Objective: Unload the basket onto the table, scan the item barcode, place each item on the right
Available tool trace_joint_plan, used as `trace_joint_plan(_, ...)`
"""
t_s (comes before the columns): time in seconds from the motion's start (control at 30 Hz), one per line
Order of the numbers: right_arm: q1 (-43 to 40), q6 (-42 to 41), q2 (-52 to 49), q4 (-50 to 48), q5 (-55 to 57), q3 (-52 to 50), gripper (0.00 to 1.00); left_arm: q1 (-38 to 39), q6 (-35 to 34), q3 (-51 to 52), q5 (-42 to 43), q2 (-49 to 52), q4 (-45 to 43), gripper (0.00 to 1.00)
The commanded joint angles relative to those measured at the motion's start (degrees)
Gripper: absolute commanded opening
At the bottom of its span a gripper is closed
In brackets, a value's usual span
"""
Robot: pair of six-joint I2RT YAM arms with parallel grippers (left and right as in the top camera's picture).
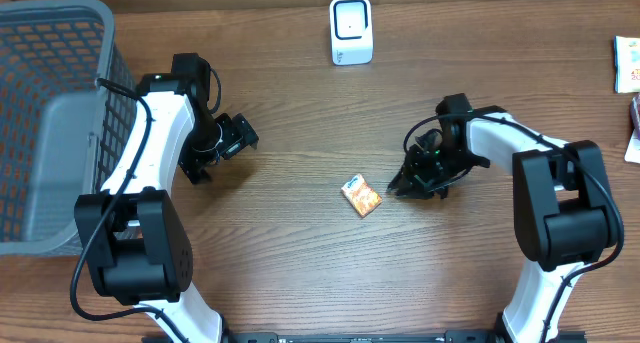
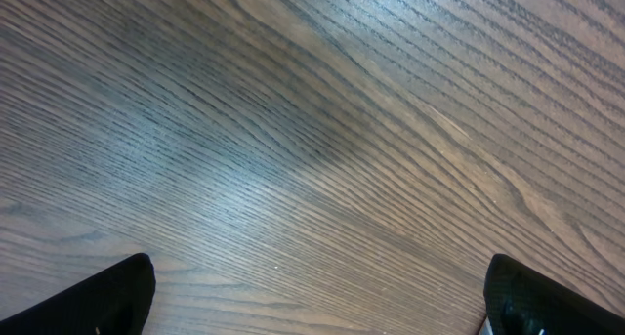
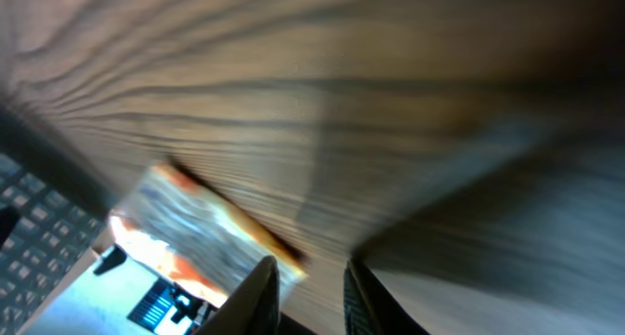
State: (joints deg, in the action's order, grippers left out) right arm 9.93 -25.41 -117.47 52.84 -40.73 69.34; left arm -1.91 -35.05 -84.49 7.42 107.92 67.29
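Right gripper (image 3: 311,274) beside packet (image 3: 195,232), print illegible

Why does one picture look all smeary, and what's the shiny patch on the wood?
Right wrist view: blurry, so the orange packet and the table look streaky. Left wrist view: sharp, and the shiny patch is a pale sheen of light on the wood. Overhead view: clear and evenly lit.

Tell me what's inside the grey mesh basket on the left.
Inside the grey mesh plastic basket only its own bare floor shows, with no item on it. Its left part is cut off by the frame, and the white left arm covers its near right corner.
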Motion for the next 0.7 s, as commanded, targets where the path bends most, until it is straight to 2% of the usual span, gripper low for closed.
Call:
trace_joint_plan(0.0, -1.49, 6.43, 1.66, 4.39, 5.11, 3.65, 0.29, 0.07, -0.72, -1.18, -0.39, 0.2, -0.13, 1.0)
trace_joint_plan(0.07, -1.49, 11.91, 1.88, 8.22, 5.03, 6.95, 0.34, 0.07, -0.7, -1.18, -0.37, 0.2, -0.04, 1.0)
trace_joint_plan(0.13, -0.63, 18.93, 1.88, 11.96, 2.62, 10.6, 0.45, 0.07, -0.72, -1.18, -0.37, 0.2, -0.07, 1.0)
trace_joint_plan(0.2, 0.66, 20.87, 1.88, 11.91, 2.16, 11.54, 0.48, 0.07, -0.74, -1.18, -0.28, 0.2, -0.24, 1.0)
trace_joint_plan(0.43, 11.45, 20.72, 1.68, 7.43, 11.04, 11.3, 0.56, 0.07, -0.76, -1.18, -0.31, 0.2, -0.42, 1.0)
trace_joint_plan(0.53, 15.72, 20.41, 1.64, 5.51, 12.07, 11.3, 0.56, 0.07, -0.79, -1.18, -0.31, 0.2, -0.46, 1.0)
trace_joint_plan(0.67, 17.44, 16.37, 1.62, 5.55, 18.93, 11.26, 0.54, 0.07, -0.96, -1.18, -0.42, 0.2, -0.5, 1.0)
